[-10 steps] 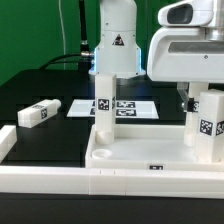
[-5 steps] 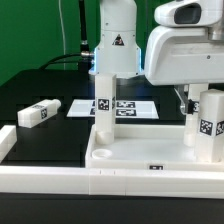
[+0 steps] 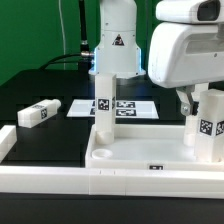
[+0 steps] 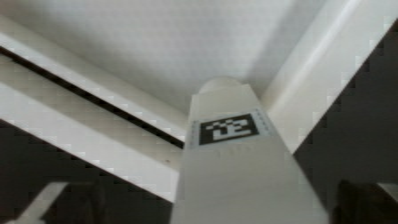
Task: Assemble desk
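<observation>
The white tray-like tabletop (image 3: 125, 166) lies at the front of the black table. One white tagged leg (image 3: 103, 100) stands upright in its far corner at the exterior view's left. A second leg (image 3: 208, 128) stands upright at the tray's right side. My gripper (image 3: 200, 98) hangs over this leg's top, open, one dark finger (image 3: 185, 100) showing beside it. In the wrist view the same leg (image 4: 231, 140) rises between my fingers (image 4: 43, 204), with the gripper (image 4: 214, 208) straddling it and a gap on each side. A third leg (image 3: 35, 113) lies loose on the table at the left.
The marker board (image 3: 128, 107) lies flat behind the tray. Long white border rails run along the front (image 3: 60, 188) and the left edge (image 3: 6, 143). The arm's base (image 3: 116, 40) stands at the back.
The arm's head has shifted slightly at the same height over the right leg. Jaws stay open; the legs and tabletop have not moved.
</observation>
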You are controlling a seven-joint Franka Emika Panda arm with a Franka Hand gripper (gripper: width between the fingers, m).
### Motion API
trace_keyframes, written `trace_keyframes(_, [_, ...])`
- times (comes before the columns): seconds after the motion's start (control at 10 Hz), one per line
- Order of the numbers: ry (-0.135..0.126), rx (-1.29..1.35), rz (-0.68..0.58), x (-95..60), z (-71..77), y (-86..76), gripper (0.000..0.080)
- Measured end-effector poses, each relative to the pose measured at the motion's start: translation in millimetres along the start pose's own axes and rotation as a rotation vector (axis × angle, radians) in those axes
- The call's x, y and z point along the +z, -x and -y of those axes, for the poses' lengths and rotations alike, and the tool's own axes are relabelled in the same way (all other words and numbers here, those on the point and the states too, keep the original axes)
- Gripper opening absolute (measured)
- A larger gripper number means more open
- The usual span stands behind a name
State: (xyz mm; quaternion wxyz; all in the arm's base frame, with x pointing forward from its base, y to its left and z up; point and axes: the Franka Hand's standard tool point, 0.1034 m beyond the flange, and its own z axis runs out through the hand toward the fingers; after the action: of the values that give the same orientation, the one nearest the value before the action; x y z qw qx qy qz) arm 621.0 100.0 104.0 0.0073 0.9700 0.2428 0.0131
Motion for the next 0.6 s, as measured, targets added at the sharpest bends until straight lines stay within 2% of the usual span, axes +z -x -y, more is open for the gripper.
trace_keyframes(0.1, [-0.001, 0.003, 0.000, 1.0, 2.7, -0.5, 0.0548])
trace_keyframes(0.2, [-0.001, 0.004, 0.000, 1.3, 2.2, -0.2, 0.0548])
trace_keyframes(0.3, [-0.001, 0.005, 0.000, 1.4, 1.7, 0.0, 0.0366])
trace_keyframes(0.4, [-0.001, 0.005, 0.000, 1.5, 1.6, 0.1, 0.0288])
trace_keyframes(0.6, [-0.001, 0.005, 0.000, 1.5, 1.3, 0.1, 0.0288])
